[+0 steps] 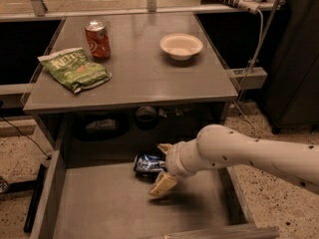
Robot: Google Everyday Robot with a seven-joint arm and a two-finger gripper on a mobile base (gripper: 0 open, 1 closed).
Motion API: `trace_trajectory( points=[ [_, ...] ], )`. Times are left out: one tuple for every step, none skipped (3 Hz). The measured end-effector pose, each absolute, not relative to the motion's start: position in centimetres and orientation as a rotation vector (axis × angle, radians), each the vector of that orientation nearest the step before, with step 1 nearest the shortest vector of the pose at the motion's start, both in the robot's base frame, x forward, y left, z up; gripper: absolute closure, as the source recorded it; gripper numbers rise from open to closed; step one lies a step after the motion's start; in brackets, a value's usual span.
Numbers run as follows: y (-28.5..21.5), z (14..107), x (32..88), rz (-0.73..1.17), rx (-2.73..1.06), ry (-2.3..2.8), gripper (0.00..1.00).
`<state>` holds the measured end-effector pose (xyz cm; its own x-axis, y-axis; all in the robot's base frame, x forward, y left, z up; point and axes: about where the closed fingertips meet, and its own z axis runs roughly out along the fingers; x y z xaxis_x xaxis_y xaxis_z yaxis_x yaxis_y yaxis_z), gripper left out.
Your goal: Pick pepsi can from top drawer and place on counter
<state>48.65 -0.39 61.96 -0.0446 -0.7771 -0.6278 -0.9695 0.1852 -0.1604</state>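
Note:
The pepsi can (147,163), dark blue with white markings, lies on its side on the flat grey bottom of the open top drawer (99,208), near the back. My gripper (162,166) comes in from the right on a white arm. It is open, with one finger (163,184) in front of the can's right end and the other behind it. The can rests on the drawer floor. The grey counter (144,73) is above the drawer.
On the counter stand a red-orange soda can (97,39) at the back left, a green chip bag (75,71) at the left and a white bowl (181,46) at the back right. A cable and a rail run at the right.

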Motion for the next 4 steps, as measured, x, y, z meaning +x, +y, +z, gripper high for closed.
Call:
trace_trajectory(
  points=[
    [-0.39, 61.96, 48.65, 0.413, -1.636, 1.866, 0.41],
    [-0.38, 61.96, 48.65, 0.413, -1.636, 1.866, 0.65],
    [-0.38, 61.96, 48.65, 0.413, -1.636, 1.866, 0.88],
    [-0.39, 61.94, 48.6, 0.416, -1.636, 1.866, 1.0]
  ],
)
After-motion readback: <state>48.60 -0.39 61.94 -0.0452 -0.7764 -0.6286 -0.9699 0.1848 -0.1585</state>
